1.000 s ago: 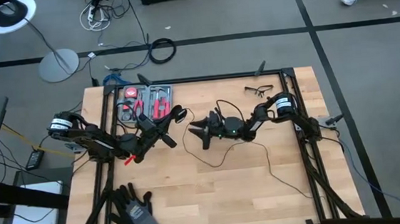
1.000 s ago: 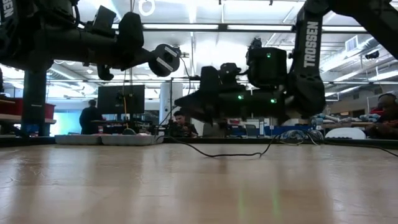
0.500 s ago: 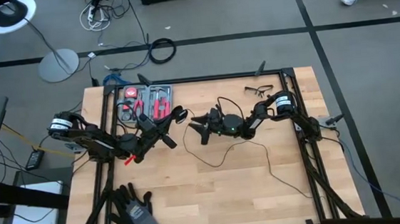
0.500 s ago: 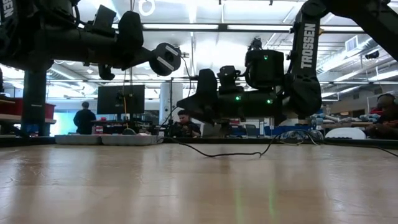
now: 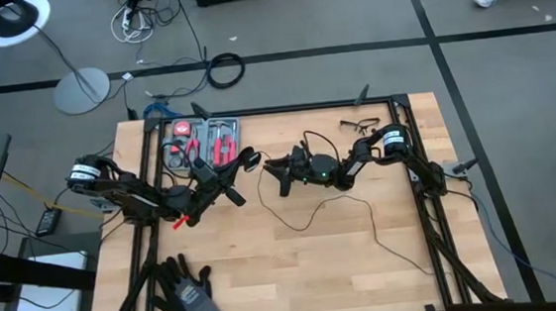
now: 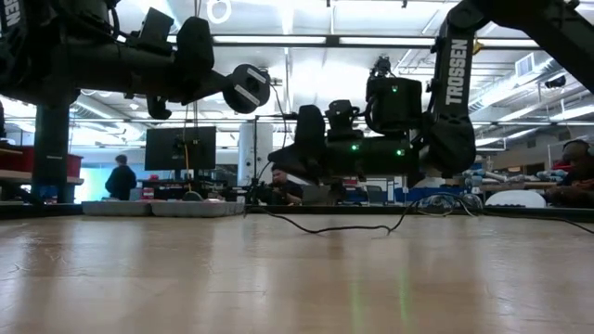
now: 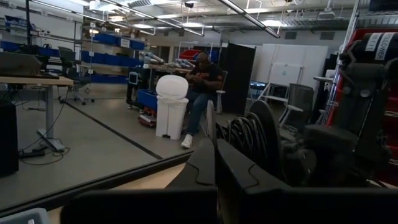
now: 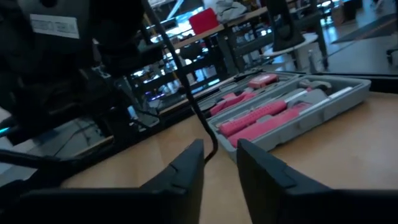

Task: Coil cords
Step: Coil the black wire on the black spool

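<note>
Counter [image 5: 297, 273] is carrying the thin black cord [image 5: 362, 213], trailing across its right half. Right end effector [image 5: 278, 178] is hovering mid-counter, fingers parted around the cord. Left end effector [image 5: 232, 175] is sitting shut beside the tool case [image 5: 202, 140].

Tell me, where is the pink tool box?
In the high view, the pink tool box sits at the table's far edge, left of middle, just beyond the left pincer.

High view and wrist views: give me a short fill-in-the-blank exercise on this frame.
1. The thin black cord runs between the fingers of the ____ gripper.
2. The toolbox holds tools with ____ handles.
3. The gloves lie near the table's ____ arm side.

Missing words: right; pink; left
</note>
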`<state>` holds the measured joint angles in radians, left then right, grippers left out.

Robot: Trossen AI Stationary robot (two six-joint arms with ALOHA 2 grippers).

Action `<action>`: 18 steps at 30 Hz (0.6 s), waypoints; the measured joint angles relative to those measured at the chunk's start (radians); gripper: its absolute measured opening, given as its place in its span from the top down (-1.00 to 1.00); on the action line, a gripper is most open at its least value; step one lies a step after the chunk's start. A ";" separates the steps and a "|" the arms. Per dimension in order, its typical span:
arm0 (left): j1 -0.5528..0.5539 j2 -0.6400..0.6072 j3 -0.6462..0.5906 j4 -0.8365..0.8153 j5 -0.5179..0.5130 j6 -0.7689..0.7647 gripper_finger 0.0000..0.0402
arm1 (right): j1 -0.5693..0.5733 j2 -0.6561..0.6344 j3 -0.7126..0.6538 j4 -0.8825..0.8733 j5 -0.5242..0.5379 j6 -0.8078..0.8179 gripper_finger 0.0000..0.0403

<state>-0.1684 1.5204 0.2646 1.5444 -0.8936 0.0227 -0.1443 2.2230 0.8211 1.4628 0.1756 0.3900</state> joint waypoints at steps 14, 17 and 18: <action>0.005 0.000 0.000 -0.009 0.000 -0.003 1.00 | 0.031 0.000 0.100 -0.234 -0.116 -0.035 0.99; 0.012 0.000 0.000 -0.022 0.000 -0.005 1.00 | 0.047 0.000 0.202 -0.477 -0.142 -0.069 0.99; 0.014 0.000 0.000 -0.027 -0.002 -0.005 1.00 | 0.053 -0.001 0.236 -0.544 -0.149 -0.095 0.99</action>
<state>-0.1542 1.5208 0.2646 1.5170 -0.8957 0.0173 -0.0916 2.2219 1.0572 0.9183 0.0265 0.2947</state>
